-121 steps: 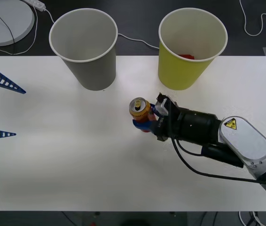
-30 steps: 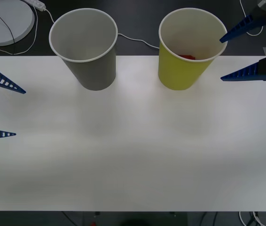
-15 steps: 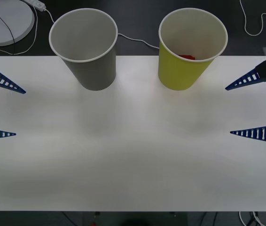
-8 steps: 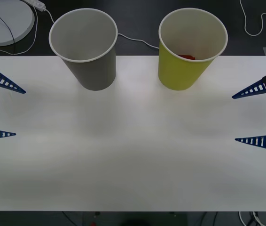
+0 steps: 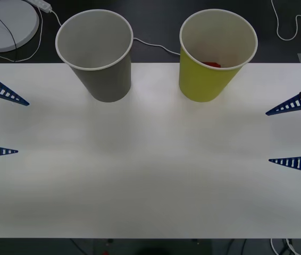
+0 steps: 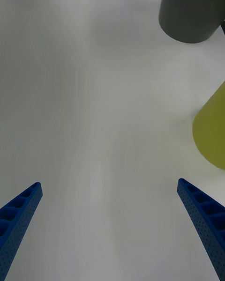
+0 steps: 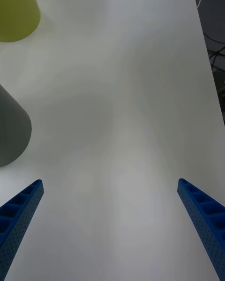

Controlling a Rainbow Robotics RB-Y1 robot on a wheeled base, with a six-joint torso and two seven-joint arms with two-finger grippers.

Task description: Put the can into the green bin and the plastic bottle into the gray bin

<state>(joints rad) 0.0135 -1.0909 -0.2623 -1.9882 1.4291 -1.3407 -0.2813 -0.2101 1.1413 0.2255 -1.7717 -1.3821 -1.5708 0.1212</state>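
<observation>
The green bin (image 5: 209, 79) stands at the back right of the table, the gray bin (image 5: 100, 64) at the back left. A small red patch (image 5: 211, 64) shows low inside the green bin; I cannot tell whether it is the can. The plastic bottle is out of view. My left gripper (image 5: 23, 127) hangs open at the table's left edge, holding nothing. My right gripper (image 5: 268, 137) hangs open at the right edge, also with nothing in it. The right wrist view looks past the open right gripper (image 6: 108, 183) at both bins (image 6: 192, 14) (image 6: 213, 136).
The white table (image 5: 150, 175) stretches bare in front of the bins. A white round disc (image 5: 4, 24) and white cables (image 5: 150, 43) lie on the dark floor behind. The left wrist view shows the open left gripper (image 7: 110, 181) over the tabletop.
The can that my right gripper held at mid-table is gone from the table. The right gripper, now open, has drawn back from the green bin to the right edge. The left arm has not moved.
</observation>
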